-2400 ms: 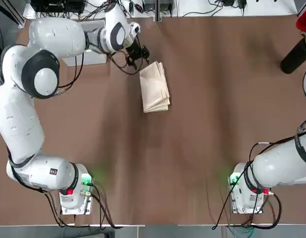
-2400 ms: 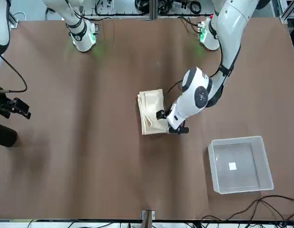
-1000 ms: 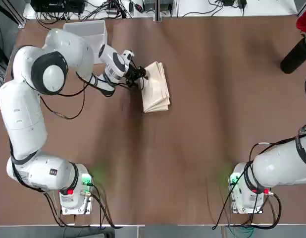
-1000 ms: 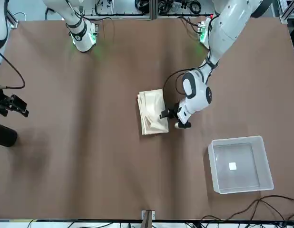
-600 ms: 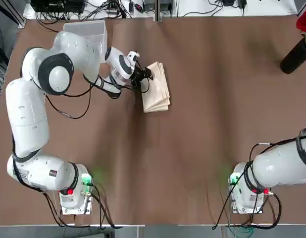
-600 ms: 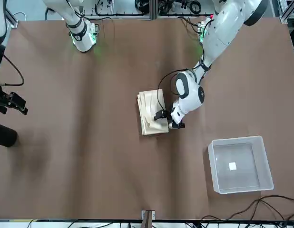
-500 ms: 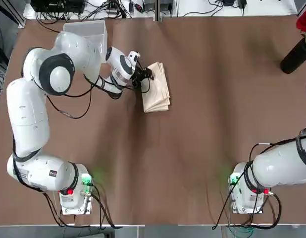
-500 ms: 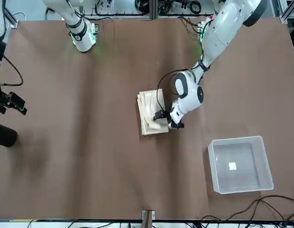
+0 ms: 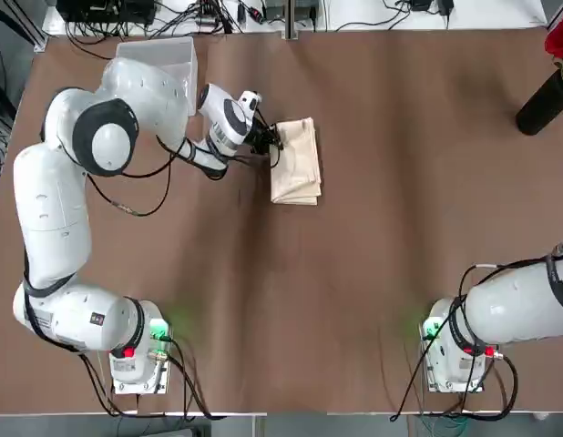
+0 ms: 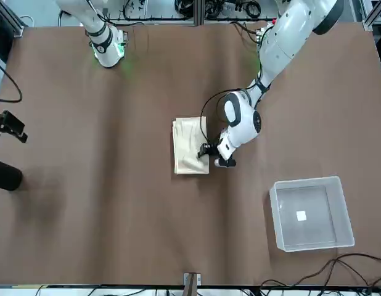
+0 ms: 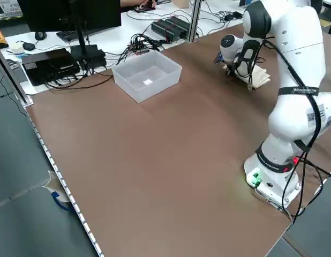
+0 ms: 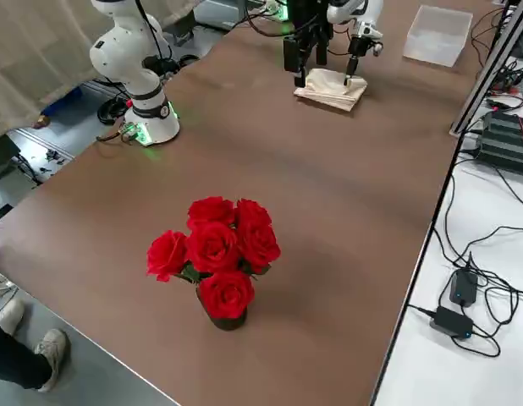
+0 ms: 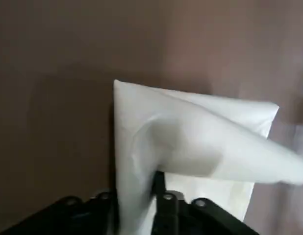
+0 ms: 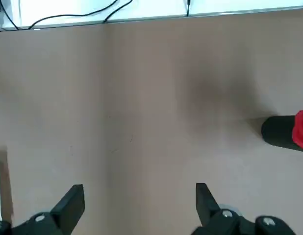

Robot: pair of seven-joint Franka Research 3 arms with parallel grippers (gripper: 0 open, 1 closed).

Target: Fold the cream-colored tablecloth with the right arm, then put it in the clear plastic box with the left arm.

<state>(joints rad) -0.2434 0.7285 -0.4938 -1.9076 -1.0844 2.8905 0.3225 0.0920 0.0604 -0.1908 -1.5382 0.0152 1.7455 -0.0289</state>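
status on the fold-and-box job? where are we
Done: the cream-colored tablecloth lies folded into a compact stack on the table.
In hand: the left gripper is at the stack's edge, fingers pinching the fabric in the left wrist view; the stack isn't clear of the table.
Left: carry it to the clear plastic box, which holds only a label.
The right gripper hangs open, away from the work.

A robotics lab. Two glossy white jointed robot arms (image 9: 54,209) are bolted to a large brown table (image 9: 354,228), their bases lit with green and red indicator lights. Black cables (image 12: 486,245) and power adapters trail over a white bench beside it. The left side view shows a dark computer monitor (image 11: 69,13), keyboard, mouse and black electronics boxes (image 11: 47,64) on a neighbouring desk.
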